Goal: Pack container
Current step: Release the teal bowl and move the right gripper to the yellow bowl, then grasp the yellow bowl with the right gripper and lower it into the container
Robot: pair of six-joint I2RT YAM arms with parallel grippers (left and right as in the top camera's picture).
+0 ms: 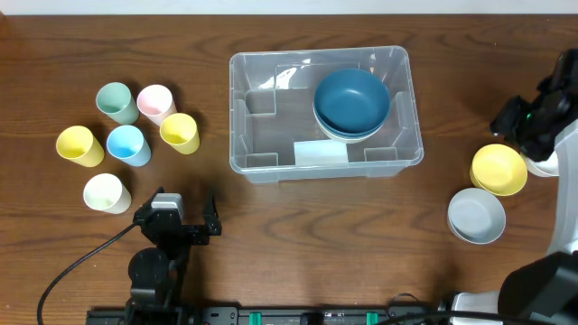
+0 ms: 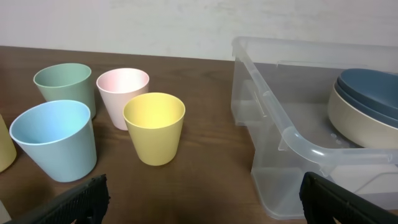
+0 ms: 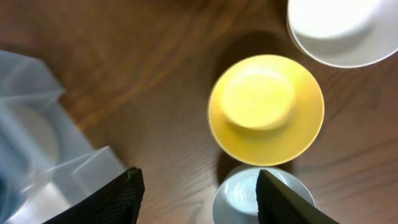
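The clear container [image 1: 262, 126] stands mid-table, and a dark blue bowl [image 1: 352, 99] is nested in a pale bowl in its right half. In the left wrist view its near corner [image 2: 292, 143] is to the right. My left gripper [image 2: 205, 211] is open and empty over bare table, in front of the cups. My right gripper [image 3: 199, 202] is open with nothing held, above the table between the container's wall [image 3: 37, 143] and a yellow bowl [image 3: 266, 109]. Its right finger [image 3: 283, 199] overlaps a pale bowl [image 3: 242, 199] in that view.
Several cups stand at the left: green [image 1: 115, 101], pink [image 1: 155, 102], yellow [image 1: 180, 132], blue [image 1: 127, 144], another yellow [image 1: 79, 145] and white [image 1: 107, 192]. At the right are the yellow bowl [image 1: 498, 169] and a whitish bowl [image 1: 476, 215]. The right arm [image 1: 542, 117] is at the right edge.
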